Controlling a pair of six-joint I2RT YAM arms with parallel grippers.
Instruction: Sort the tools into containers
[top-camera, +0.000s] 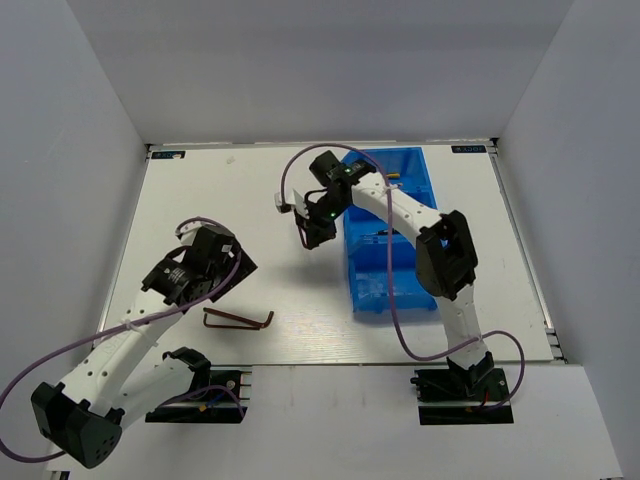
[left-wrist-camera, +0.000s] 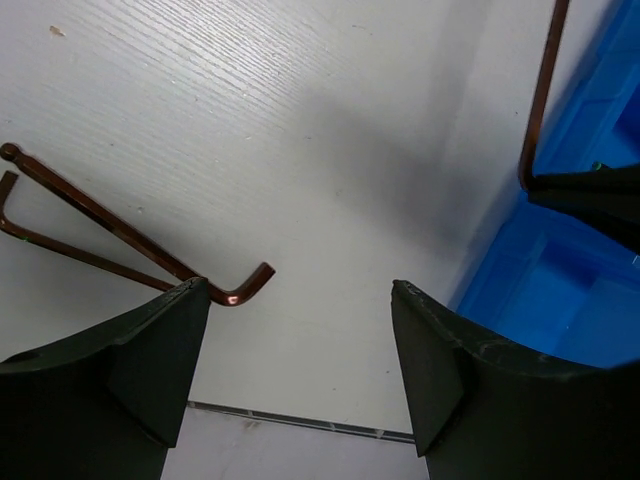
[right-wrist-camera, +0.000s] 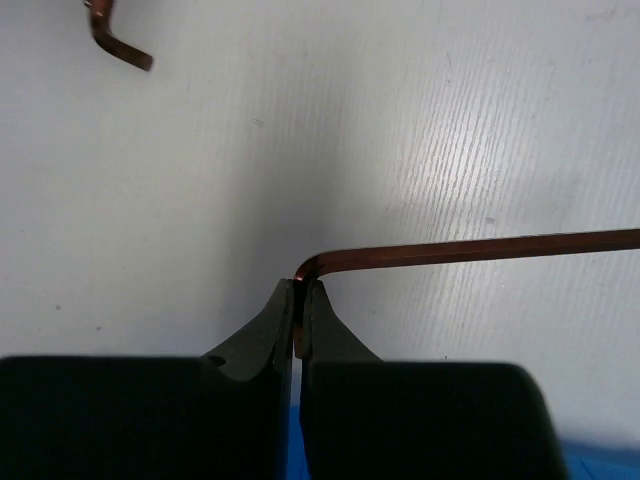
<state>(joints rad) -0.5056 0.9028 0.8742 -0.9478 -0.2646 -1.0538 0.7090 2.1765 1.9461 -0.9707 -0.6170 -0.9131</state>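
Lying near the spread left fingers are two hex keys; right fingers pinch a third key beside the blue bin.

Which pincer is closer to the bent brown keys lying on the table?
Left. The left pincer hangs open close by those keys; the right pincer is farther away by the blue bin, shut on another key.

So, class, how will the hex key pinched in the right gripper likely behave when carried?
Likely stiff: the hex key juts out straight, no sag. Pinched only at its bend by the right gripper, it may swivel. Thin metal, so probably light.
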